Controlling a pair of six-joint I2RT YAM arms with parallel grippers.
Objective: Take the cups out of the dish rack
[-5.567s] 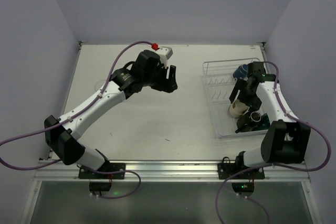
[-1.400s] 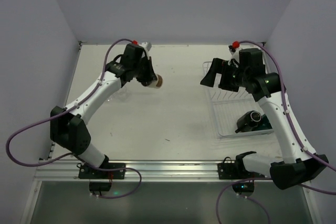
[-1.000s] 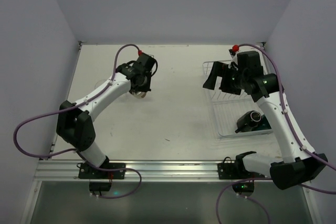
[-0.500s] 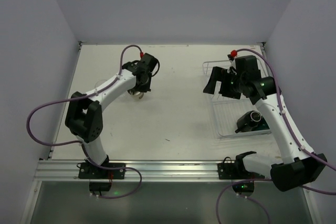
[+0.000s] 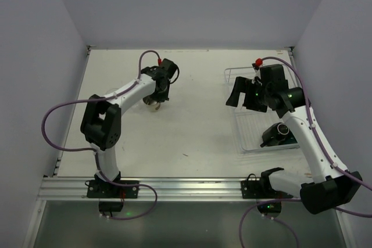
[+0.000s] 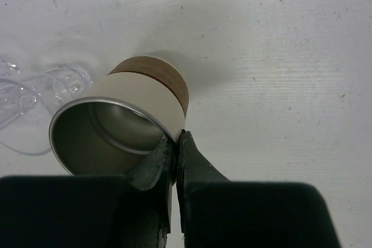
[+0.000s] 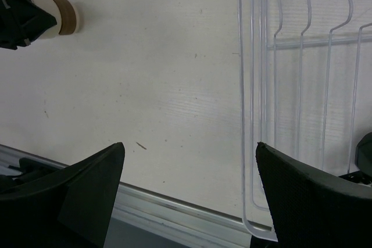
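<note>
A cream cup [image 6: 131, 105] with a brown base band hangs tilted, mouth toward the camera. My left gripper [image 6: 176, 139] is shut on its rim, one finger inside and one outside. From above, that cup [image 5: 153, 104] is at the far left-centre of the table, its base close to the surface. The dish rack [image 5: 252, 125] lies at the right with a dark cup [image 5: 278, 133] on its side in the near end. My right gripper [image 5: 243, 93] hangs open and empty over the rack's left edge [image 7: 247, 114].
A clear glass [image 6: 32, 88] lies on the table just left of the held cup. The right wrist view shows the cream cup [image 7: 55, 13] far off at upper left and the metal rail [image 7: 174, 204] at the table's near edge.
The left arm has folded its elbow inward and brought the cream cup lower toward the table. The right gripper has risen and moved left, still open.
</note>
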